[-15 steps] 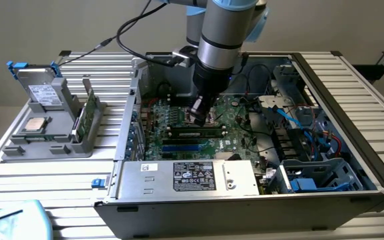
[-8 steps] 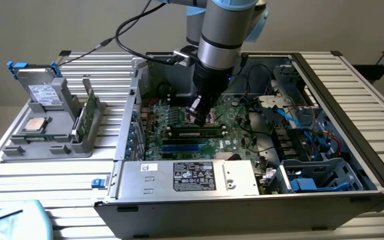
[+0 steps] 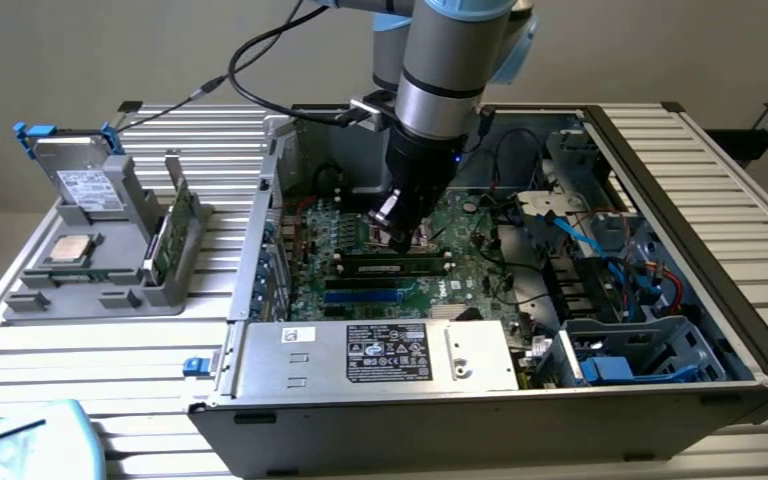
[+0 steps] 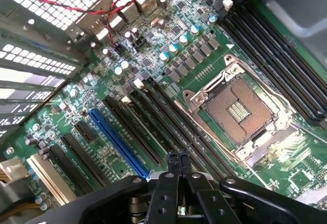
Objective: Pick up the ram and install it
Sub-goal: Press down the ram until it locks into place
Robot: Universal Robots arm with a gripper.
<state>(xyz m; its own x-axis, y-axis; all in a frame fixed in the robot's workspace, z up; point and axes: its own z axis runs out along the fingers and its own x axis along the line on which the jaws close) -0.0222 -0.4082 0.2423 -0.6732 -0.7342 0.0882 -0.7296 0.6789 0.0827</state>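
Observation:
A dark-green ram stick [image 3: 391, 266] with black chips sits in a motherboard slot inside the open computer case [image 3: 651, 180]. My gripper [image 3: 392, 228] hangs just behind and above that stick, over the motherboard [image 3: 357, 235]. In the wrist view the gripper [image 4: 179, 161] is shut, its two fingertips pressed together with nothing between them. They hover over the long black slots [image 4: 153, 127] beside the open processor socket [image 4: 237, 111]. A second green ram stick [image 3: 177, 222] stands on edge in the grey holder [image 3: 157, 290] at the exterior view's left.
The grey holder also carries a silver processor chip [image 3: 71, 250] and a hard drive [image 3: 87, 187]. The power supply [image 3: 384, 355] lines the case front. Blue cables and a drive cage [image 3: 631, 350] fill the case's right side. A blue slot [image 4: 117, 142] runs beside the black ones.

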